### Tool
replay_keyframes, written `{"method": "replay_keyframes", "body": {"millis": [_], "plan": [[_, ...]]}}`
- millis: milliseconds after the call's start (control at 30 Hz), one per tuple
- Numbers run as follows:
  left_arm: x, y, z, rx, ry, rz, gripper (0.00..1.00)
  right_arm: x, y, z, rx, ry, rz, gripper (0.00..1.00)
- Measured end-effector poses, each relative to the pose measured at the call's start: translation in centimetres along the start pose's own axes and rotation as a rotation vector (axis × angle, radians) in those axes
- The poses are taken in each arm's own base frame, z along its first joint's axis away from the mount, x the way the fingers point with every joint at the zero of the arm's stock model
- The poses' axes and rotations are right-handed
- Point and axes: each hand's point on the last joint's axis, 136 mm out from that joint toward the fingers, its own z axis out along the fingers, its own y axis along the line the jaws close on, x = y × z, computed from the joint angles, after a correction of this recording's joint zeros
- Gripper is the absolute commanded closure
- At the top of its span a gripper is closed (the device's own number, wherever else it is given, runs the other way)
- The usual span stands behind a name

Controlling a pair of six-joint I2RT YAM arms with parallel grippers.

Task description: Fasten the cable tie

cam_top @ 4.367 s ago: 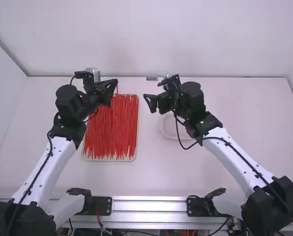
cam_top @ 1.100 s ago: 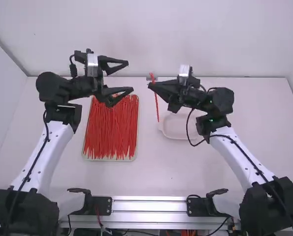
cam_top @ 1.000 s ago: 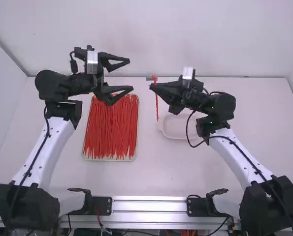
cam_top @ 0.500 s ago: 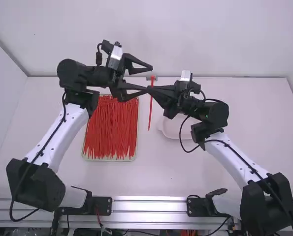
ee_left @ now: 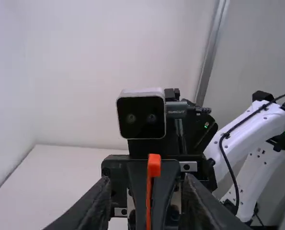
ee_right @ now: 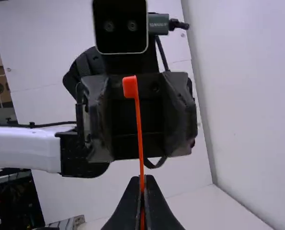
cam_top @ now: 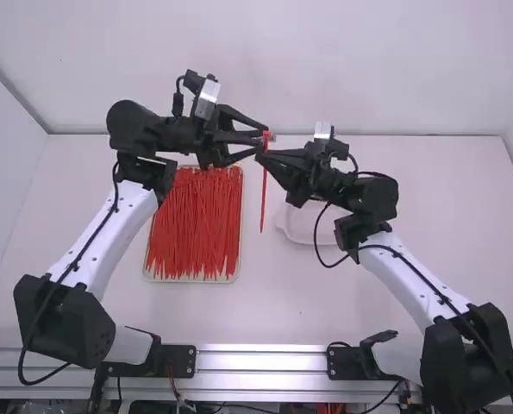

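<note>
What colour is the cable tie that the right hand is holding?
The cable tie is bright orange-red; the right wrist view shows it best.

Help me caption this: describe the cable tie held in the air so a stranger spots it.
On the white table, find the tray heaped with red cable ties. Beside it, the right gripper pinches a single cable tie, upright in the air. Unlike the heap, it is alone, off the table.

White table [cam_top: 480, 224] enclosed by plain white walls [cam_top: 368, 60].
</note>
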Motion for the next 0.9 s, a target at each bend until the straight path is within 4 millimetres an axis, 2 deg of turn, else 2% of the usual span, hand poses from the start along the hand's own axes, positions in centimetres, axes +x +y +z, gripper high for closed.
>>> {"method": "replay_keyframes", "body": {"millis": [33, 100, 267, 367, 467, 500, 567, 600, 633, 667, 800, 900], "plan": [[0.1, 0.1, 0.0, -0.002, 0.002, -0.009, 0.73, 0.0, 0.1, 0.1, -0.003, 0.000, -0.001, 1.00], [0.2, 0.2, 0.0, -0.003, 0.004, -0.017, 0.77, 0.1, 0.2, 0.2, -0.007, 0.001, 0.002, 1.00], [0.3, 0.2, 0.0, -0.003, 0.006, -0.020, 0.82, 0.4, 0.8, 0.6, -0.022, 0.002, -0.006, 1.00], [0.3, 0.2, 0.0, -0.001, 0.007, -0.018, 0.98, 0.3, 0.7, 0.6, -0.014, -0.002, -0.009, 1.00], [0.4, 0.1, 0.0, 0.005, 0.011, -0.012, 0.98, 0.4, 0.4, 0.6, -0.004, -0.002, -0.002, 1.00], [0.4, 0.0, 0.0, 0.007, 0.012, -0.013, 0.98, 0.4, 0.3, 0.6, -0.002, -0.003, -0.001, 0.95], [0.4, 0.1, 0.0, 0.004, 0.010, -0.013, 0.98, 0.5, 0.3, 0.6, -0.001, -0.002, 0.003, 0.66], [0.3, 0.1, 0.0, 0.002, 0.008, -0.013, 0.98, 0.5, 0.4, 0.6, -0.006, -0.001, -0.002, 0.31], [0.3, 0.2, 0.0, -0.001, 0.006, -0.013, 0.98, 0.4, 0.5, 0.6, -0.011, -0.001, -0.007, 0.06], [0.3, 0.2, 0.0, -0.003, 0.005, -0.012, 0.98, 0.5, 0.5, 0.6, -0.012, 0.001, -0.007, 0.02], [0.2, 0.2, 0.0, -0.003, 0.005, -0.014, 0.98, 1.1, 0.1, 0.6, 0.000, 0.024, 0.021, 0.02], [-0.7, 0.2, -0.4, -0.015, 0.000, -0.006, 0.98, 2.2, -0.6, 0.3, 0.022, 0.062, 0.069, 0.02]]}}
